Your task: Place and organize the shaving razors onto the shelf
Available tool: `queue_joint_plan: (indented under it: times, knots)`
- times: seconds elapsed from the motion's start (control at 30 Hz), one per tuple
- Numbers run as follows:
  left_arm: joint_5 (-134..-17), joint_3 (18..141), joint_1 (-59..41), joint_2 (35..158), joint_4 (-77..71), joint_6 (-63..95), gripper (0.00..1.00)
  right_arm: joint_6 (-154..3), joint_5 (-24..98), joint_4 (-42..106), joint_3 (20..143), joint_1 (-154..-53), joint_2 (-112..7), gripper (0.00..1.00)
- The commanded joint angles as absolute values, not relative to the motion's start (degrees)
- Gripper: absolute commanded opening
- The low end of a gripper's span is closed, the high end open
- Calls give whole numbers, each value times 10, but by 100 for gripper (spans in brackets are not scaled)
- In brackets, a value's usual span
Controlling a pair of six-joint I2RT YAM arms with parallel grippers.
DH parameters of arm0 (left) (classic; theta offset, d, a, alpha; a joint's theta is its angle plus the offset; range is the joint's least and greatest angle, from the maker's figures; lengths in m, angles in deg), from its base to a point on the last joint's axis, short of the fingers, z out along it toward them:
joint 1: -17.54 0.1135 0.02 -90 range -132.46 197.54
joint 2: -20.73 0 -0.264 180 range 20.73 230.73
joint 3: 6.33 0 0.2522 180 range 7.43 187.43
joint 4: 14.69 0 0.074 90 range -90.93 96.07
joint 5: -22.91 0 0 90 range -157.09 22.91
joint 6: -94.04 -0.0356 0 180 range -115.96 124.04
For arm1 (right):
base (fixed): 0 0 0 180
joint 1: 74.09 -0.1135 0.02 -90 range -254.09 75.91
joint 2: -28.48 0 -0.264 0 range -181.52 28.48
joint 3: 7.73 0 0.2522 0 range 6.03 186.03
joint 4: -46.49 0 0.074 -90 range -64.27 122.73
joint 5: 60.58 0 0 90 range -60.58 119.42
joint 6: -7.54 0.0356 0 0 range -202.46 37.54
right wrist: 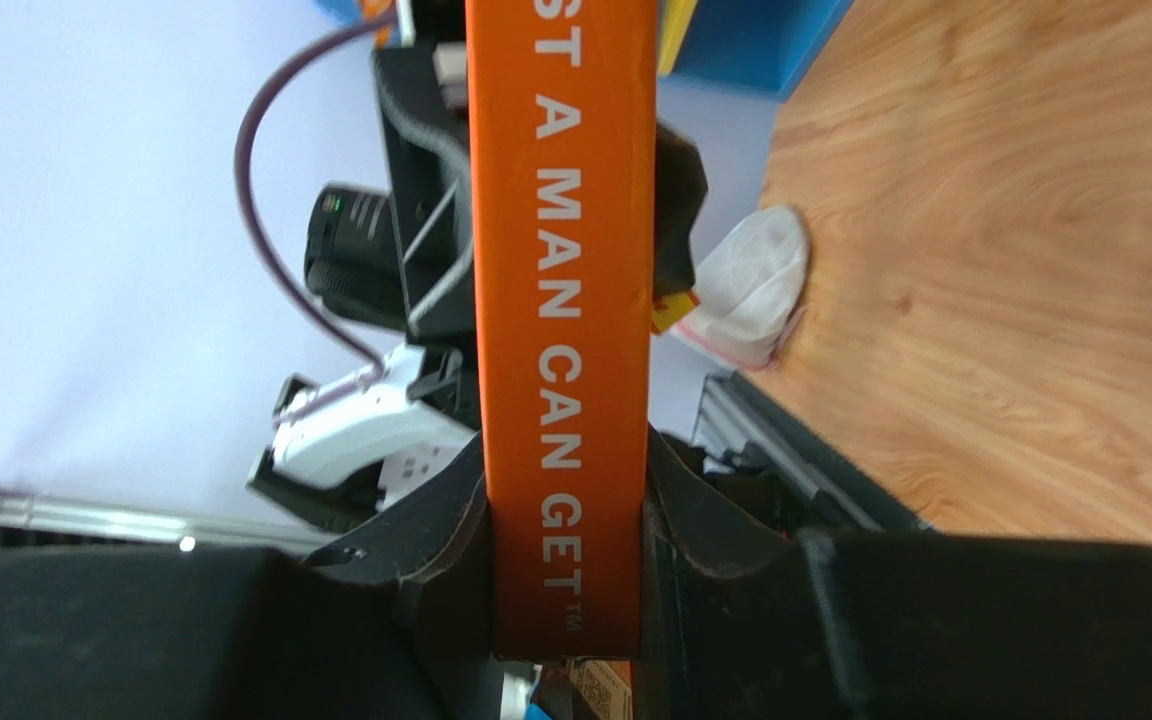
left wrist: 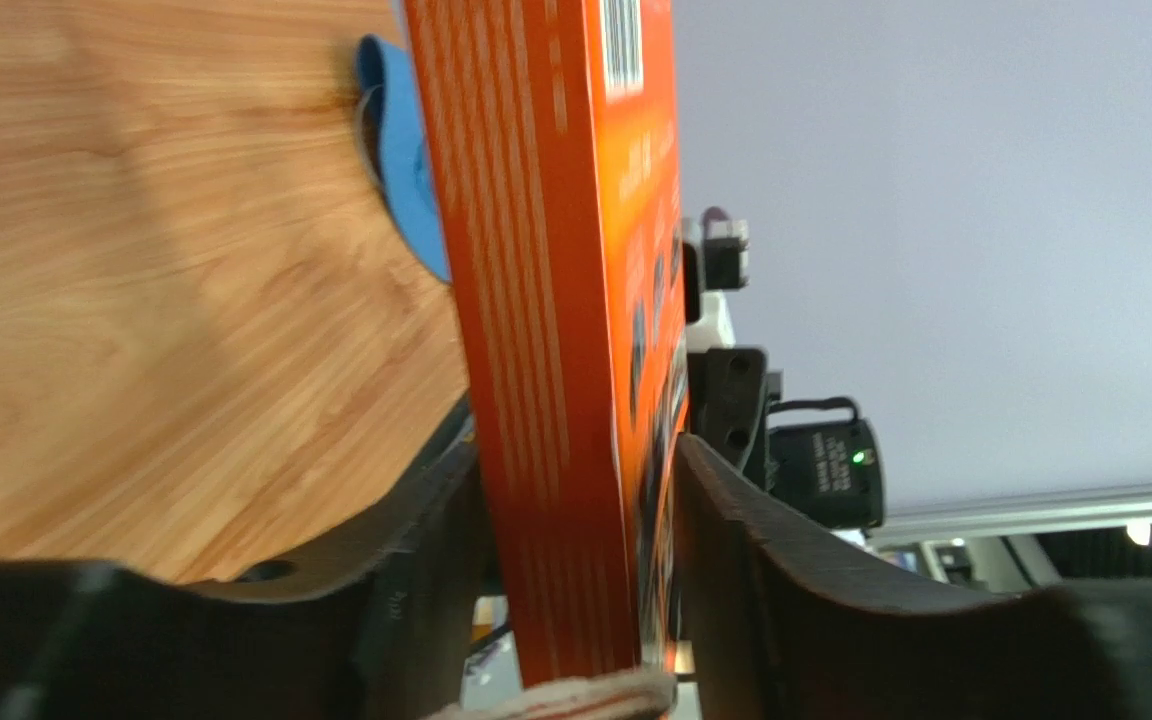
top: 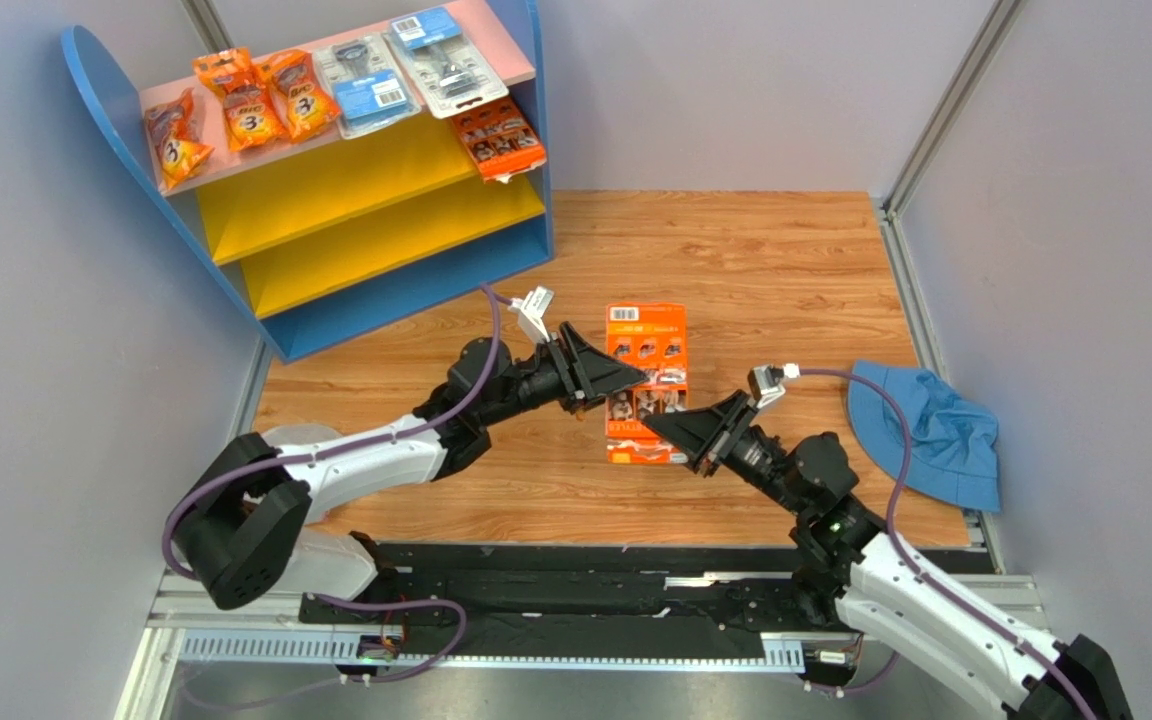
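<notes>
shelf (top: pixel 133 138) at far left carries razor packs (top: pixel 259 98) on its pink top. left gripper (top: pixel 615 378) flanks the orange razor card (top: pixel 648 336) over the wooden table (top: pixel 778 270), grip unclear; right gripper (top: pixel 671 429) pinches its near edge.

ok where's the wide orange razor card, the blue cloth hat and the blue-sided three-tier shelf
wide orange razor card (top: pixel 648 336), top view, upper printed face
blue cloth hat (top: pixel 928 432), top view, middle of the cloth
blue-sided three-tier shelf (top: pixel 330 188), top view, bare stretch of the upper yellow board
</notes>
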State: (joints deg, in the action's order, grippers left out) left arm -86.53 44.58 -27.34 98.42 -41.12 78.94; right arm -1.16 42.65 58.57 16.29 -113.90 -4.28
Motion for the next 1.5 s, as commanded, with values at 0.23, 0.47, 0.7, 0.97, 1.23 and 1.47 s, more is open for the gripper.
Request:
queue_joint_plan:
  times: [0.23,0.47,0.7,0.97,1.23,1.47]
  knots:
    - [-848,433,-267,888,-258,676,72,-86,381,391,232,-1083,24,0]
    - [-832,415,-246,850,-192,656,73,-121,400,348,262,-1077,10,0]
    - [-828,380,-223,829,-157,645,73,-167,454,347,304,-1075,-56,0]
    - [-812,320,-199,759,-112,644,73,-231,553,366,377,-1074,-197,0]
    - [-823,288,-160,659,-42,637,73,-266,649,434,489,-1075,-334,0]
    - [-838,286,-125,620,-2,630,73,-274,721,462,634,-1074,-462,0]
